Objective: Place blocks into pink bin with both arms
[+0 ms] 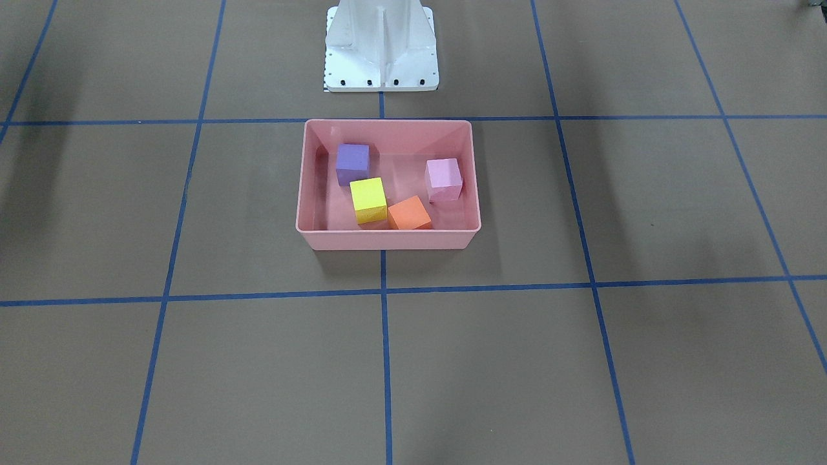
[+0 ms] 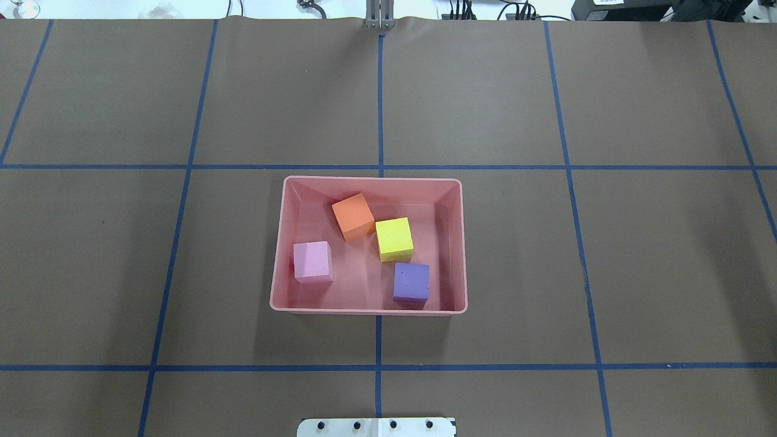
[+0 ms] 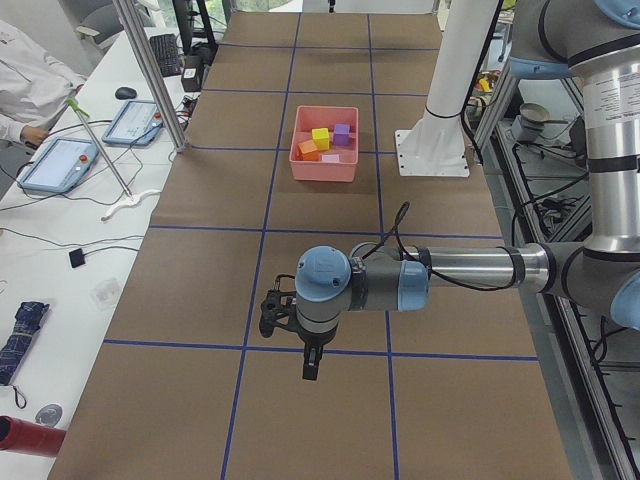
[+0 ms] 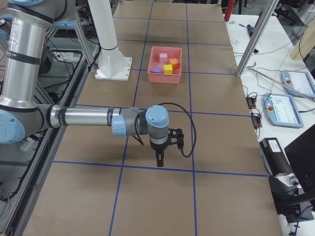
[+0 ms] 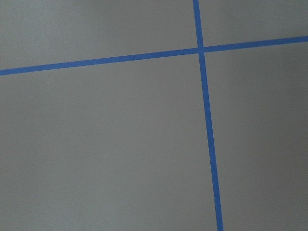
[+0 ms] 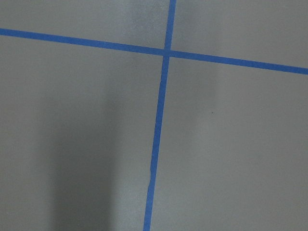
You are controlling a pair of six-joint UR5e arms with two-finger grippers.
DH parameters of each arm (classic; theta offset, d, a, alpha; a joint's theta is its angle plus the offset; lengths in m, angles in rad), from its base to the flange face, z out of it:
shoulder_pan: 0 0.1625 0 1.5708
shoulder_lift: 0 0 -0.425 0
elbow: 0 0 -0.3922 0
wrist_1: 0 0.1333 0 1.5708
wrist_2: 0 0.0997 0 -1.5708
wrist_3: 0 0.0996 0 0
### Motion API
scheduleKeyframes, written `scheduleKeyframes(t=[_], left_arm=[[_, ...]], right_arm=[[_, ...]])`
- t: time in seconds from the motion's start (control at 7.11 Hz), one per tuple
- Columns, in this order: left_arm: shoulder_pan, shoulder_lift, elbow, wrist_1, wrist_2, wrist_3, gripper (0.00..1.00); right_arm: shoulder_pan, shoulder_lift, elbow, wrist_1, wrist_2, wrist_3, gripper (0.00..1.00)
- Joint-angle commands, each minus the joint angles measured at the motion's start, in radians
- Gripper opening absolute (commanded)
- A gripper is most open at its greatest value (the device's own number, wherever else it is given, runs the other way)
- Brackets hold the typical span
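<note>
The pink bin (image 1: 387,240) (image 2: 277,243) sits mid-table in front of the robot's base. Inside it lie the blocks: purple (image 1: 352,163) (image 2: 411,282), yellow (image 1: 368,199) (image 2: 394,238), orange (image 1: 409,213) (image 2: 352,216) and pale pink (image 1: 443,177) (image 2: 312,261). Yellow and orange touch. Both arms are far out to the table's ends. The left gripper (image 3: 311,368) points down over bare table, seen only in the exterior left view. The right gripper (image 4: 159,160) does the same in the exterior right view. I cannot tell whether either is open or shut. Both wrist views show only brown table and blue tape.
The white metal base (image 1: 381,45) (image 2: 376,426) stands just behind the bin. Blue tape lines grid the brown table. Aluminium posts (image 3: 150,70) (image 4: 256,39) rise at the operators' edge. A side desk holds tablets (image 3: 60,165), and a person's sleeve (image 3: 25,80) shows there.
</note>
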Motion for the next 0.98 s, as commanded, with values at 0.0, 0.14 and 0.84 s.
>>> scheduleKeyframes(t=[0.0,0.14,0.84], left_arm=[[0.001,0.000,0.000,0.000,0.000,0.000,1.00],[0.001,0.002,0.000,0.000,0.000,0.000,1.00],[0.001,0.005,0.000,0.000,0.000,0.000,1.00]], right_arm=[[0.000,-0.005,-0.031,0.004,0.009,-0.002,1.00],[0.000,-0.009,-0.046,0.004,-0.003,-0.011,1.00],[0.000,-0.004,-0.051,0.005,0.009,-0.005,1.00]])
